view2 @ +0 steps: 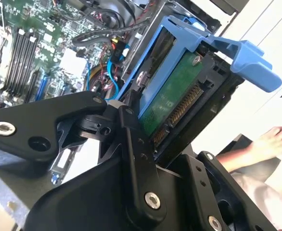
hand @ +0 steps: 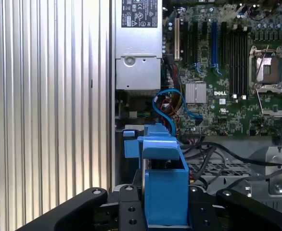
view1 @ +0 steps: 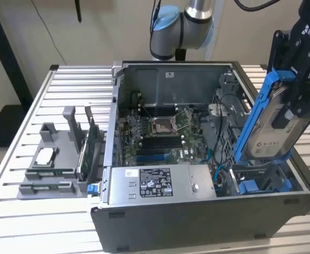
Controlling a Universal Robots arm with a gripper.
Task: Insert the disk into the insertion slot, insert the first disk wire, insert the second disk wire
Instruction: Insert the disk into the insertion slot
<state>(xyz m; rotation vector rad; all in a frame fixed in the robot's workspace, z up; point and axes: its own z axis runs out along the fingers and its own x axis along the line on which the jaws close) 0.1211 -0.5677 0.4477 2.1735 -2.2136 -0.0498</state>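
- Claw (view1: pixel 299 87) is clamped on the disk's (view1: pixel 274 124) upper end.
- Disk hangs over the case (view1: pixel 197 222) at the exterior view's right, long axis steeply tilted, lower end pointing into it.
- Case holds motherboard (view1: pixel 160 132) and power supply (view1: pixel 160 182).

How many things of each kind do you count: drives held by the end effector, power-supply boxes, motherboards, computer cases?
Silver-grey hard drive in bright blue plastic carrier frame, in the end effector: 1
Large grey labelled power-supply box: 1
Flat green motherboard: 1
Open grey sheet-metal computer case: 1
Total: 4
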